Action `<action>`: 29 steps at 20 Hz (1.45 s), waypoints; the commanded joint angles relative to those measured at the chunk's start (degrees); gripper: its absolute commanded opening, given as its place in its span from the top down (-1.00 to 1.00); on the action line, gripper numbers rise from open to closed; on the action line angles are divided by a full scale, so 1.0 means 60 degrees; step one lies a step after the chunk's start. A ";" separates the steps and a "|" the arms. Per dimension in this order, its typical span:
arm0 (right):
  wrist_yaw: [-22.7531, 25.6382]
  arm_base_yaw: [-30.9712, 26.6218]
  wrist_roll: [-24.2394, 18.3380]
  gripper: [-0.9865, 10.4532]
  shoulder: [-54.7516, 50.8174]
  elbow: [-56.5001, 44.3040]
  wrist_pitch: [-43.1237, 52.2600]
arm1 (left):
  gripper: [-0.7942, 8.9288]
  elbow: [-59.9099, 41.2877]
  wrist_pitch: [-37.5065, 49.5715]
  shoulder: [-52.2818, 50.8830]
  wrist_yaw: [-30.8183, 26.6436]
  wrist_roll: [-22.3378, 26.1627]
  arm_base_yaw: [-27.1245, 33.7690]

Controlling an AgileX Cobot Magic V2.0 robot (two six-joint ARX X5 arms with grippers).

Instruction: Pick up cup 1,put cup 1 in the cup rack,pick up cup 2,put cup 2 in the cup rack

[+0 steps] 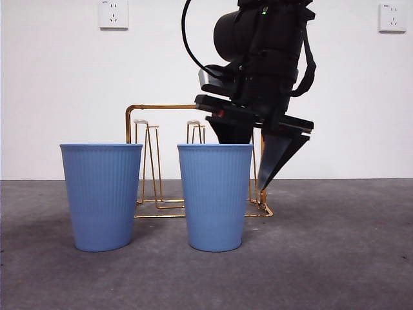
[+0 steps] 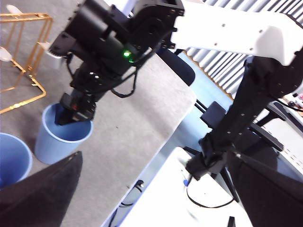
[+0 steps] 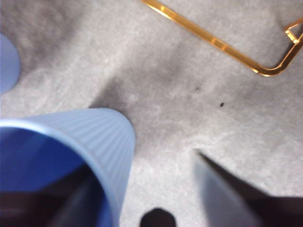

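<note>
Two ribbed blue cups stand on the grey table. One cup [image 1: 101,197] is at the left, the other cup [image 1: 215,197] at the centre. The gold wire cup rack [image 1: 161,106] stands behind them. My right gripper [image 1: 251,161] hangs half open over the centre cup's right rim. In the right wrist view one jaw is inside this cup [image 3: 109,137] and the other outside, so the right gripper [image 3: 142,165] straddles the wall and is closing on it. The left wrist view shows the same cup [image 2: 61,137] under the right gripper [image 2: 73,111]. My left gripper [image 2: 156,189] waits, open and empty, off to the side.
The rack's base wire [image 3: 213,42] lies on the table just beyond the centre cup. The other cup [image 2: 12,158] stands close beside the centre one. The table's edge [image 2: 156,142] runs near the cups in the left wrist view. Wall sockets [image 1: 113,14] are behind.
</note>
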 commanded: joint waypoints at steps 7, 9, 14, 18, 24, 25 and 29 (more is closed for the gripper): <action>0.0007 0.0007 -0.0688 0.86 -0.0211 0.0015 -0.0375 | -0.51 0.0033 0.0831 0.0193 0.0047 -0.0743 -0.0153; 0.0098 -0.0004 -0.0783 0.86 -0.0911 0.0015 -0.0477 | -0.51 0.0029 0.1683 0.0251 0.0219 -0.1388 -0.0211; 0.0109 -0.0007 -0.0623 0.86 -0.4288 0.0015 0.0503 | -0.51 0.0029 0.4619 0.0605 0.0823 -0.3424 -0.0401; 0.0073 -0.0007 -0.0182 0.86 -0.7224 0.0015 0.2419 | -0.51 0.0033 0.7584 0.1086 0.0291 -0.5133 -0.1224; -0.0025 0.0000 -0.0182 0.86 -0.9253 0.0015 0.4783 | -0.51 0.0033 1.2145 0.2259 -0.1683 -0.7271 -0.3228; -0.0102 0.0000 -0.0186 0.86 -0.9388 0.0015 0.5100 | -0.51 0.0029 1.2841 0.2484 -0.1923 -0.7501 -0.3563; -0.0597 0.0000 -0.0175 0.86 -0.9628 0.0015 0.6127 | -0.51 0.0033 1.5406 0.3406 -0.2881 -0.8233 -0.4688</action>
